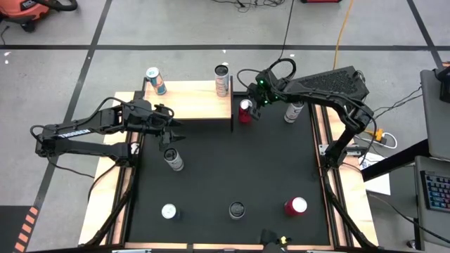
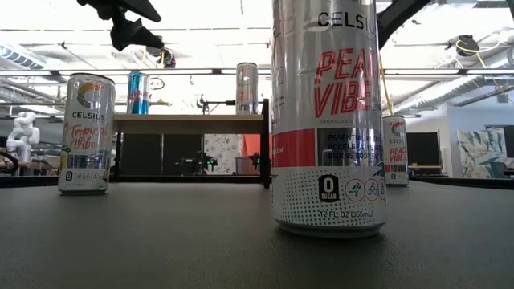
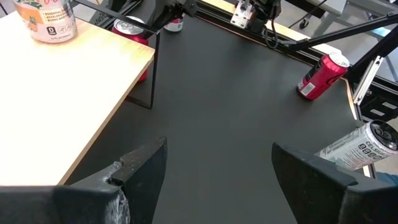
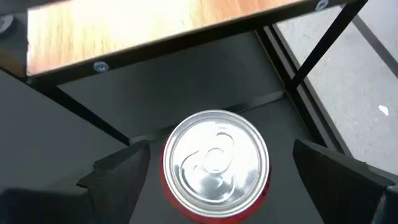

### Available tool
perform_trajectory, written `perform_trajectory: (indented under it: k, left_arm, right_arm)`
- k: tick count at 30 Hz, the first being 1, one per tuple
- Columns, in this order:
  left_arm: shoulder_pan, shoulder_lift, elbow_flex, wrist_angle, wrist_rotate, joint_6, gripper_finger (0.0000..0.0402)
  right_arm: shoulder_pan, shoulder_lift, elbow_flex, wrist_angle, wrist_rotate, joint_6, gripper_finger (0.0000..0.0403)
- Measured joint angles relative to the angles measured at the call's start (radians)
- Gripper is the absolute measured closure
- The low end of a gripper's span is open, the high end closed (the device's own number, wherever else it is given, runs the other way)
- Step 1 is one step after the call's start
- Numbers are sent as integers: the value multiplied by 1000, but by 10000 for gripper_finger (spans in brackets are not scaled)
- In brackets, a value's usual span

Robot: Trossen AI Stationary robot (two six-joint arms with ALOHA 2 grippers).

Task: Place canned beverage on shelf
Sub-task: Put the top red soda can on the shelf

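Text I can read from my station: the big silver can nearest the low camera says CELSIUS, PEACH VIBE, "0 SUGAR" and "12 FL OZ (355mL)". The can on the left reads CELSIUS, Tropical Vibe. A far can at right shows PEACH VIBE. In the left wrist view, a standing can reads CELSIUS

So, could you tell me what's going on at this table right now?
The robot is putting drink cans on a small wooden shelf, which already holds two cans. The right gripper is open above a red can standing on the table beside the shelf's end, one finger on either side, not gripping yet. The left gripper is open and empty near the shelf's front edge. Several more cans stand around the black mat.
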Motion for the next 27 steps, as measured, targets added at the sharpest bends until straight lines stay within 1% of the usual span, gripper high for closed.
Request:
perform_trajectory:
  k: [4, 11, 18, 27]
  left_arm:
    - [0, 0, 0, 0, 0, 0, 110]
    - [0, 0, 0, 0, 0, 5, 110]
    - [0, 0, 0, 0, 0, 5, 110]
    - [0, 0, 0, 0, 0, 6, 110]
  right_arm:
    - [0, 0, -27, 13, 0, 3, 23]
    - [0, 0, -64, 155, 1, 39, 23]
    - [1, 5, -65, 151, 1, 49, 23]
    - [3, 92, -66, 166, 1, 56, 23]
